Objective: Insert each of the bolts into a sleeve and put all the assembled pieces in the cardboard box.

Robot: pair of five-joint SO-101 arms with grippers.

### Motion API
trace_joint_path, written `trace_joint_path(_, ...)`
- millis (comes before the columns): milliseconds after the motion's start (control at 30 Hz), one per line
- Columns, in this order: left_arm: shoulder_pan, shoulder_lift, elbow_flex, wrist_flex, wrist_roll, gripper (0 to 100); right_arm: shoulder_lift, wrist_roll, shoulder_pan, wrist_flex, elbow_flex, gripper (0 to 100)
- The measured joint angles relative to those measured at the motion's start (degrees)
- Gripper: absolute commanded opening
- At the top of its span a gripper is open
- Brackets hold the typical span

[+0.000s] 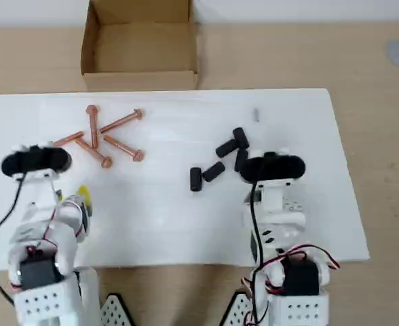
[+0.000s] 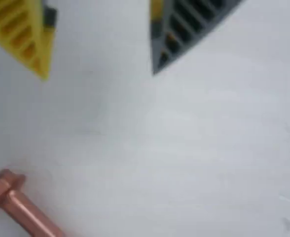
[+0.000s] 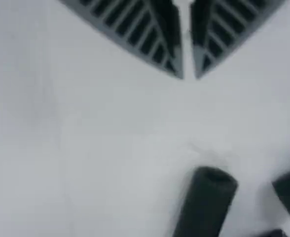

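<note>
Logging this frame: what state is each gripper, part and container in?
Left gripper: open, empty.
Right gripper: shut, empty.
Bolts: loose on the white sheet, none sleeved.
Sleeves: loose on the sheet, no bolt inside.
Cardboard box: open, empty.

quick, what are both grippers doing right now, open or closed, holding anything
left gripper: open, empty, near a bolt
right gripper: closed, holding nothing, near a sleeve
</note>
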Motion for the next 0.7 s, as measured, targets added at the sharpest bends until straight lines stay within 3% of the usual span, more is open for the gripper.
trace_joint_path(133,-0.3,17.1,-14.5,1.5,0.2,15,14.0,0.0,0.0,0.0,-11.6,1.0)
trace_joint_path(367,-0.4,47.1,-40.7,11.6,10.5,15,48.0,0.0,0.0,6.6,-39.9,1.0)
trace_joint_path(700,-0.4,77.3,-57.8,16.2,23.5,15,87.6,0.7,-1.7,23.8,-76.1,1.2)
